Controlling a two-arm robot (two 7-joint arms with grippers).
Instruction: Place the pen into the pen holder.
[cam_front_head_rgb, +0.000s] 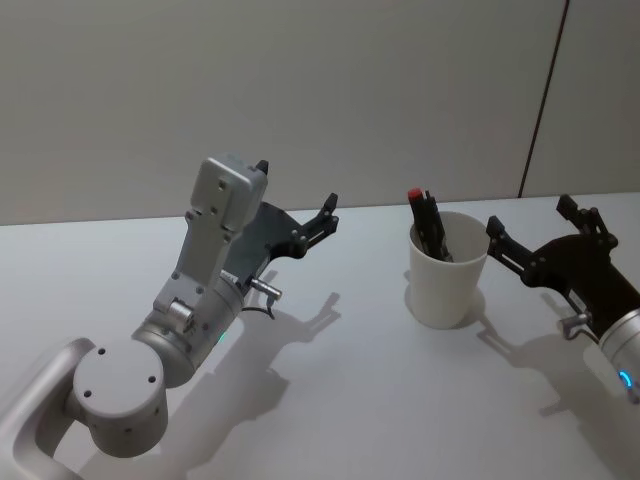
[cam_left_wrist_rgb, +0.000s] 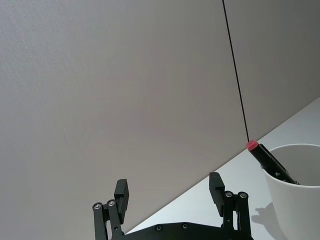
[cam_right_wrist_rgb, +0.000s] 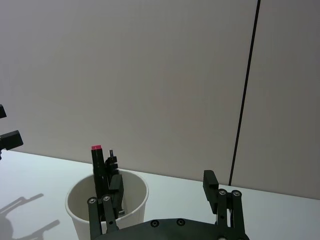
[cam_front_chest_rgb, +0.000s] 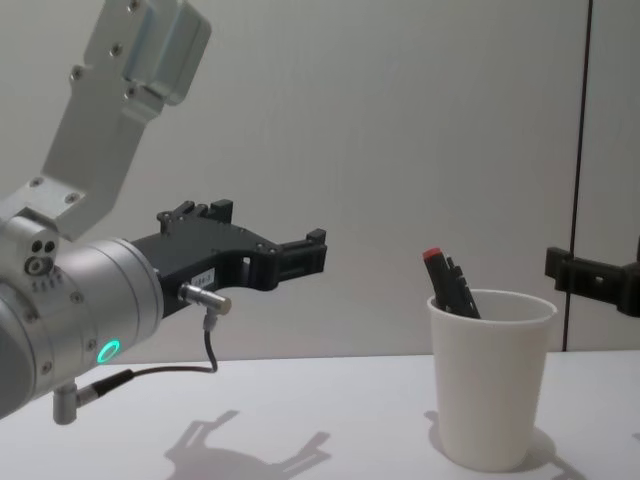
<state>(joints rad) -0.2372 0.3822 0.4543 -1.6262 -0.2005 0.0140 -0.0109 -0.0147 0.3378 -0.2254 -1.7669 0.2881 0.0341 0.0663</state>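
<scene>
the white table carries the whole setup, its surface kept bare around the cup so both arms can be brought in from either side. the left arm is raised well above the table on the left, and the left gripper is held out level, apart from the cup, with its fingers spread wide and nothing between them; in the left wrist view the two fingertips are seen far apart against the wall, which suggests a released, retreated pose rather than a grasp. the right gripper is positioned just beside the cup on its right side, also spread wide and empty, with one finger near the cup wall, judged to be standing by.

the pen holder, a plain white paper cup, is set upright on the table between the two grippers. the pen, black with a red end cap, is already lodged inside it, leaned against the rim on the cup's left side with the red cap sticking up above the edge. the placement is therefore judged to be done.
</scene>
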